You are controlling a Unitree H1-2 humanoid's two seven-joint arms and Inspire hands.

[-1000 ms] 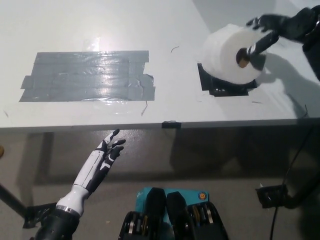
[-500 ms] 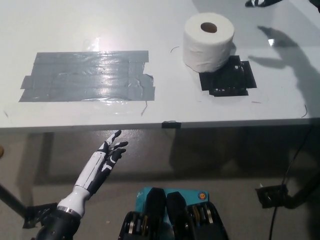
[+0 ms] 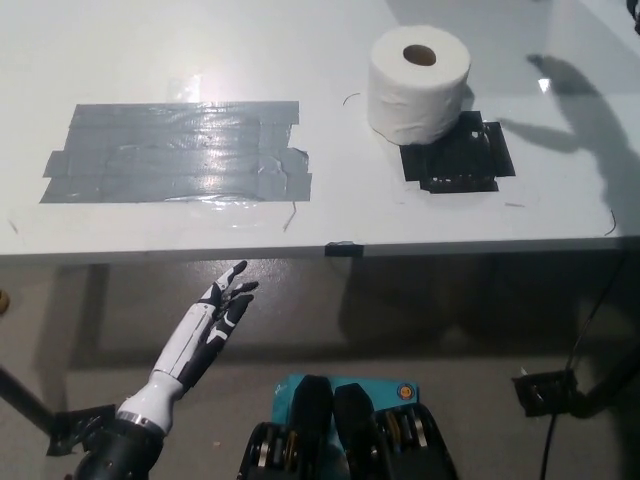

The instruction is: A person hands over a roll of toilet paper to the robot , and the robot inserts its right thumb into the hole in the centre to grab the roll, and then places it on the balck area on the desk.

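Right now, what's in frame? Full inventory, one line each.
desk: one, white, fills the upper half of the view
toilet paper roll: one, white, standing on end with the hole up, at the upper left corner of the black area and mostly off it
black area: one, black taped square, right part of the desk, near the front edge
grey tape patch: one, grey overlapping strips, left part of the desk
black tape tab: one, small, on the desk's front edge
floor: grey-brown, below the desk
left hand: one, white, open, lower left, below the desk edge, holding nothing
right hand: only a small dark bit in view at the upper right edge; its shadow shows at upper right
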